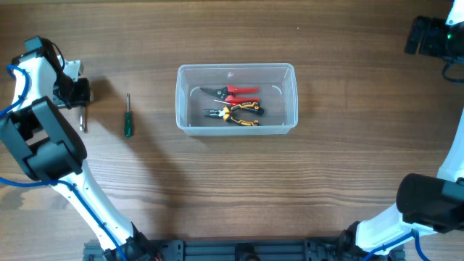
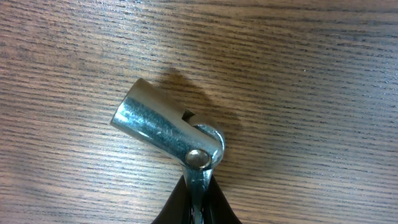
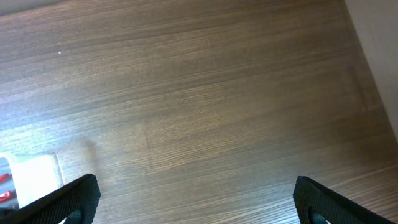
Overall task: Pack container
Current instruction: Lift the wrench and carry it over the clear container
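Left hand (image 2: 198, 210) closed on the thin shank of a steel socket wrench (image 2: 163, 132), at 9 o'clock of the desk (image 1: 326, 181). Swivel head free, out beyond the fingertips. Cannot tell whether lifted or resting on the wood.

Just beside it, toward 3 o'clock, a green-handled screwdriver (image 1: 128, 119), lying alone and touching nothing.

Farther toward 3 o'clock, near the middle of the desk, the container (image 1: 217, 130): clear tub, upright, open at the top. Inside, red-handled cutters (image 1: 235, 92) on the 12 o'clock side and yellow-and-black pliers (image 1: 235, 114) on the 6 o'clock side, close together.

Probably light, with thin walls that bend a little. Smooth also, so likely to slide on the wood if struck by a falling tool; better to lower steel pieces in gently than to drop them. If it must be steadied, best taken at the rim of a short wall, at 3 or 9 o'clock, where it is likely stiffest.

Farthest, near 2 o'clock, right hand (image 3: 194, 190) open, fingers spread wide over bare wood, holding nothing.
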Action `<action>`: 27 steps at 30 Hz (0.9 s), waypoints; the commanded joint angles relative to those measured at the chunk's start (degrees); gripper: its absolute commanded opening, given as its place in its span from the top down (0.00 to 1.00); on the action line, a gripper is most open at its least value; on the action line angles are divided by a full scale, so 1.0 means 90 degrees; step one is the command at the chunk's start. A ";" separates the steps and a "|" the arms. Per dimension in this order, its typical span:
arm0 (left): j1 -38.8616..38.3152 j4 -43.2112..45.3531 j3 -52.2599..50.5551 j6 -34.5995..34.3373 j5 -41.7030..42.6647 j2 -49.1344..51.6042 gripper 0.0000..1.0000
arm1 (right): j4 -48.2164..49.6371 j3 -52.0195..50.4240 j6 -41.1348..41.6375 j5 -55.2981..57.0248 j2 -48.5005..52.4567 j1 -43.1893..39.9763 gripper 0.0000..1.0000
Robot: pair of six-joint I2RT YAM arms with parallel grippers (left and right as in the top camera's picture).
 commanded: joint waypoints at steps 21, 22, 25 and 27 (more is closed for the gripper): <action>-0.2652 0.0063 0.0265 -0.0323 0.0869 -0.3747 0.96 | 0.0019 -0.0010 0.0114 -0.0053 -0.0061 0.0019 0.00; -0.2990 0.0063 0.0265 -0.0321 0.1049 -0.3900 0.96 | 0.0019 -0.0010 0.0112 -0.0053 -0.0061 0.0019 0.00; -0.3789 0.0034 0.0265 -0.0236 0.1350 -0.4058 0.96 | 0.0019 -0.0010 0.0109 -0.0053 -0.0061 0.0019 0.00; -0.4286 -0.0017 0.0265 -0.0032 0.1348 -0.4048 0.96 | 0.0019 -0.0010 0.0112 -0.0053 -0.0061 0.0019 0.00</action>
